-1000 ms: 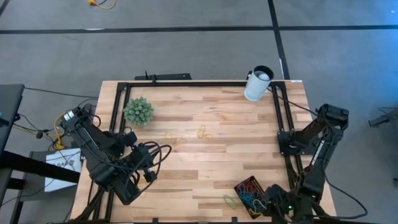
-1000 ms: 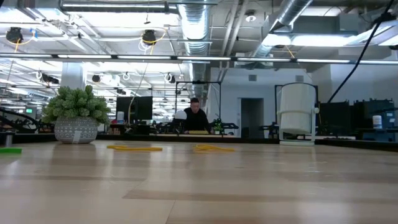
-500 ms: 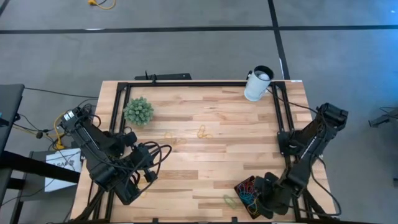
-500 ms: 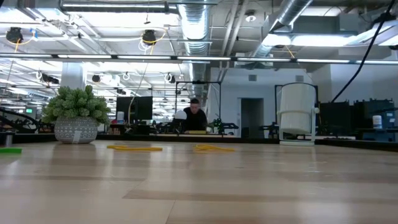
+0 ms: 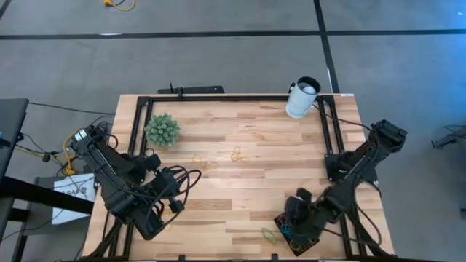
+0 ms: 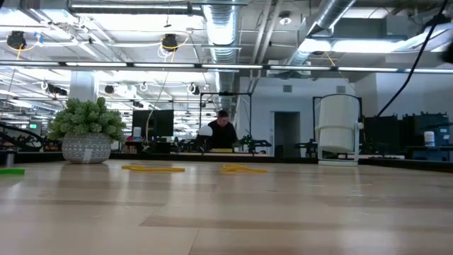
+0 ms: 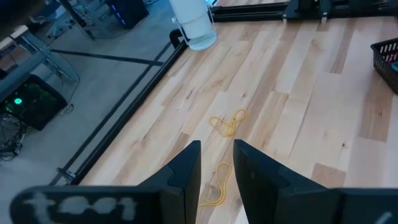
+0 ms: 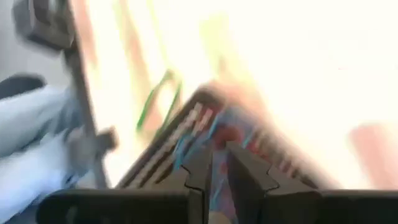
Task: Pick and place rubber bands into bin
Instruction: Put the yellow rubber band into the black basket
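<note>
Black ribbed bin [image 5: 285,222] of coloured rubber bands [image 8: 233,134] is being passed over by the right pincer [image 5: 298,206], swinging toward the table's middle, fingers slightly parted, nothing seen held.

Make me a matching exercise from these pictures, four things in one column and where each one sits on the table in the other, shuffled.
Things:
1. plant
2. white cup
3. bin
4. yellow rubber bands

Places:
A. far right corner
B. near edge, under the right gripper
C. far left part of the table
D. middle, toward the far side

Pairs: 1-C, 2-A, 3-B, 4-D
</note>
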Motion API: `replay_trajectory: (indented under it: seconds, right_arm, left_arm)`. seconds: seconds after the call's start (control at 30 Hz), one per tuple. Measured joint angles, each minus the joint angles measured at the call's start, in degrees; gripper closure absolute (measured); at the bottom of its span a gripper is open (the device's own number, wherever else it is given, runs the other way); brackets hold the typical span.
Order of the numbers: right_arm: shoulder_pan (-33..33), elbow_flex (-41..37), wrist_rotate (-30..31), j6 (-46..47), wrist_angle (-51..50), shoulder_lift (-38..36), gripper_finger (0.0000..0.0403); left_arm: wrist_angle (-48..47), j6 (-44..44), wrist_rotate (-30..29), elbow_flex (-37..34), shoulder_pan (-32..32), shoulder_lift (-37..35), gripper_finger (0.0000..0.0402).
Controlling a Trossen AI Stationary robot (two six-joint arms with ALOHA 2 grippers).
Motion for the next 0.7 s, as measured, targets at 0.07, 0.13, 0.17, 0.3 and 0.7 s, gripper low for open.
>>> replay_trajectory:
  seconds: [0.07,0.13,0.17,0.3,0.7]
  right_arm:
    - [-2.7,0.0,2.7,-3.6,1.3,0.0,0.0361]
    - [-5.7,0.0,4.1,-7.0,2.9,0.0,0.0361]
    - [-7.4,0.0,4.8,-9.4,3.9,0.0,0.0361]
    - [-15.1,0.0,5.9,-22.0,8.0,0.0,0.0361]
    - [-37.1,0.0,-4.4,-47.1,21.7,8.9,0.0361]
  left_arm:
    - [0.1,0.0,0.0,0.0,0.0,0.0,0.0317]
    - [0.1,0.0,0.1,0.0,0.0,0.0,0.0317]
    - [0.1,0.0,0.2,0.0,0.0,0.0,0.0317]
    - [0.1,0.0,0.2,0.0,0.0,0.0,0.0317]
    - [0.3,-0.1,0.8,0.0,0.0,0.0,0.0317]
